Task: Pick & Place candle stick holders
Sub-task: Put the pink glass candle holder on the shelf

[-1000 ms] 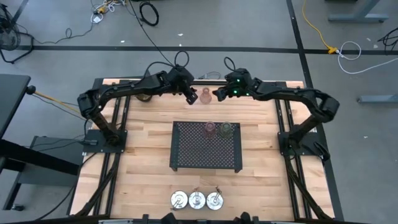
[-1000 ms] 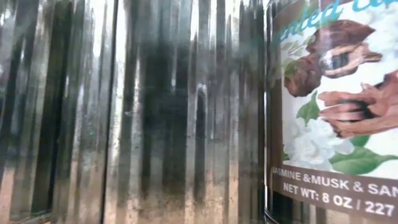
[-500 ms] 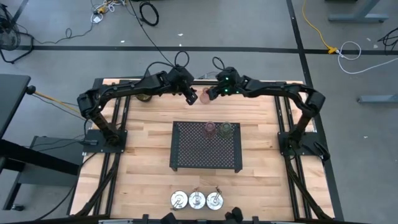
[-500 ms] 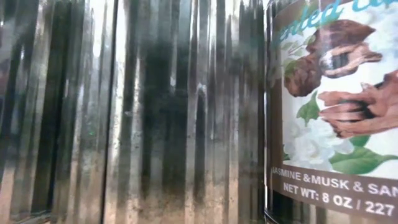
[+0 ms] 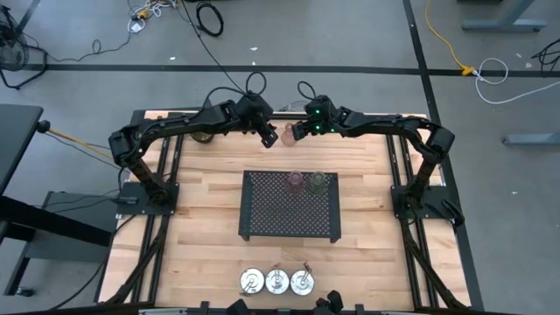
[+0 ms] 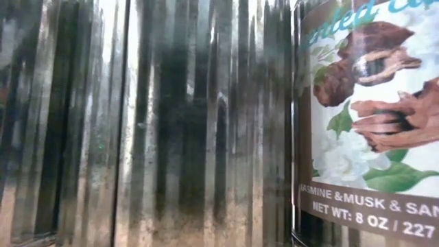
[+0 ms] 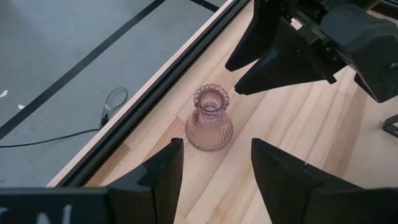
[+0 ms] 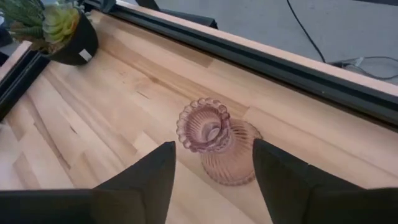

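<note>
While both spread grippers, left (image 7: 211, 171) and right (image 8: 214, 177), flank the far pink vase (image 8: 217, 149), its fragile, slippery ribbed glass suits gripping at the narrow neck.

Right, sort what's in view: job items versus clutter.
Job: pink holder at the table's far edge, with left gripper and right gripper open around it; pink holder and green holder on the tray.
Clutter: plant, three candle jars.
</note>
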